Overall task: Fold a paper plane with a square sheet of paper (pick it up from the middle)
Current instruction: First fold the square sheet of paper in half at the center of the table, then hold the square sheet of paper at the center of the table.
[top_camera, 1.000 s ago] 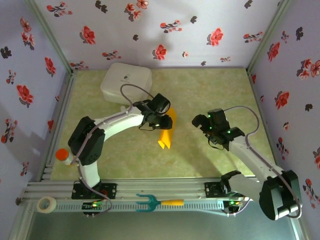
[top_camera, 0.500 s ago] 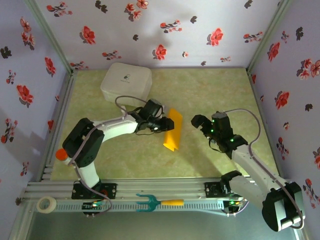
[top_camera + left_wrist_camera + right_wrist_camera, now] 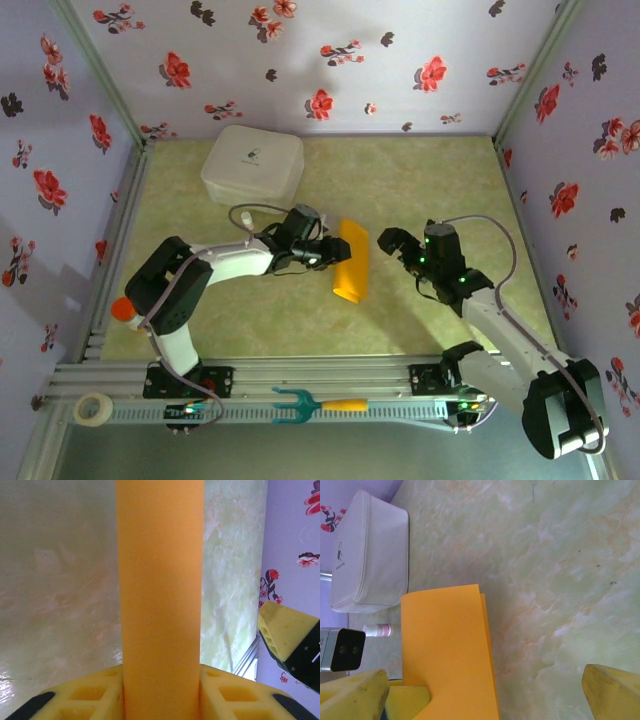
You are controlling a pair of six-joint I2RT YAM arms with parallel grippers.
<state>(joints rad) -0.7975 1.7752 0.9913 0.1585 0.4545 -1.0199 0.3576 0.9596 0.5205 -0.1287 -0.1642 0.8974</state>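
While the left gripper [image 3: 330, 252] clamps the paper plane [image 3: 350, 264] at mid-table (a folded orange strip, no dart yet), the right gripper [image 3: 398, 243] hangs just beside it, jaws spread wide and empty. Those jaws should come squarely over the free side before closing, keeping the crease aligned, well short of the white case [image 3: 252, 165] beyond.

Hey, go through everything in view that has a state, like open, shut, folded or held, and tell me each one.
paper plane: folded into a narrow strip, held in the left claw.
left claw: shut on the paper plane.
right claw: open, holding nothing, next to the paper.
white box: lid on.
bottle: orange cap on.
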